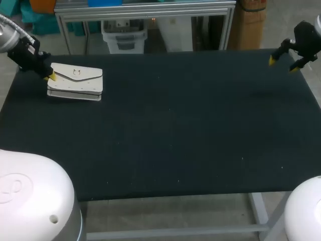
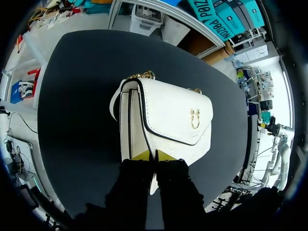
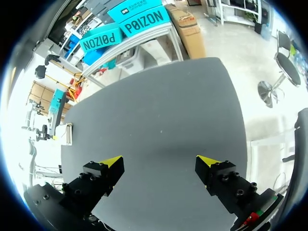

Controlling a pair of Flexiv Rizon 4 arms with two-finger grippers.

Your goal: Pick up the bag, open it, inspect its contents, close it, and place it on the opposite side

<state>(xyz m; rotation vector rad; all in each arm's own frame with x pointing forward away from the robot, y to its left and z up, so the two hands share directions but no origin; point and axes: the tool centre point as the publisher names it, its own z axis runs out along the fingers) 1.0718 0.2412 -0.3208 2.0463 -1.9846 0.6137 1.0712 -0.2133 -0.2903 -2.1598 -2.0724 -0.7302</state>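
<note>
White rounded arm housings (image 1: pixel 30 196), silver-grey links (image 1: pixel 6 31), and black screw-studded fingers (image 3: pixel 96 180) ending in bright yellow tips.

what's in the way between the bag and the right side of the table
Nothing visible. The bag lies at the table's far left, the left gripper shut on its edge. Only the right gripper, open, hangs over the far right corner.

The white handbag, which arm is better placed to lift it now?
Left. The left gripper is shut on the edge of the white handbag; the right gripper hangs open above the far right corner of the table, well away from it.
</note>
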